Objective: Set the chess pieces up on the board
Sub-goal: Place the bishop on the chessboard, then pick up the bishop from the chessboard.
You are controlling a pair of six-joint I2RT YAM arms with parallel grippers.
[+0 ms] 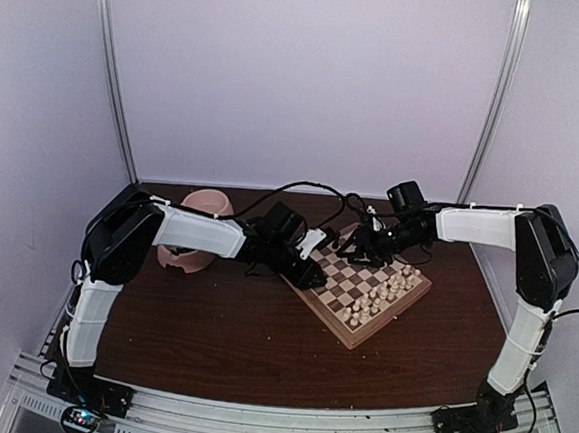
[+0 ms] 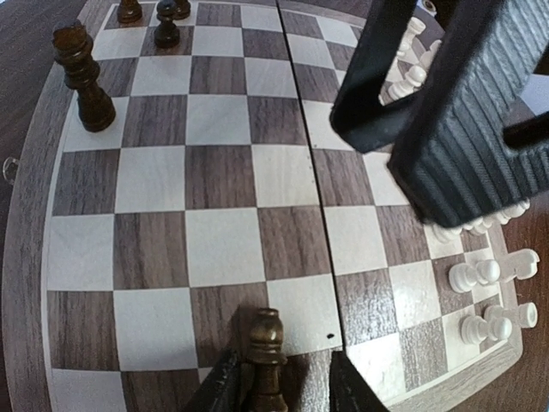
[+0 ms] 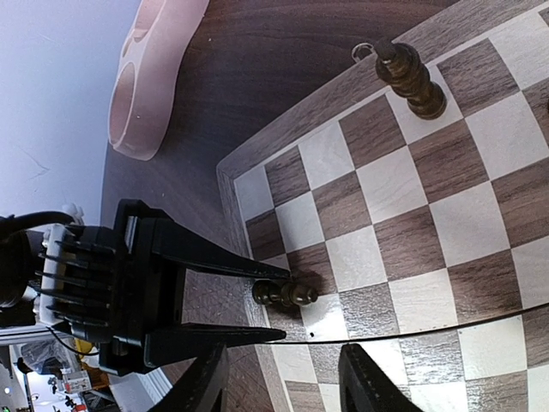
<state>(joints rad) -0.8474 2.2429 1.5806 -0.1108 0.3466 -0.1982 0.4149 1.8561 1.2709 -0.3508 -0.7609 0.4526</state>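
Chess piece (image 2: pixel 266 336) stands inside left end effector (image 3: pixel 286 304), seemingly released; right end effector (image 3: pixel 286 350) unclenched.

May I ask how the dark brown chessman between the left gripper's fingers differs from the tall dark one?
The flanked dark brown wooden chessman looks shorter than the tall dark chessman. The flanked one stands inside the open left gripper; the tall one stands free. Both stand upright.

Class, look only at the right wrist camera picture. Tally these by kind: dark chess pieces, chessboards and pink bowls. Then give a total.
Dark chess pieces: 2
Chessboard: 1
Pink bowl: 1
Total: 4
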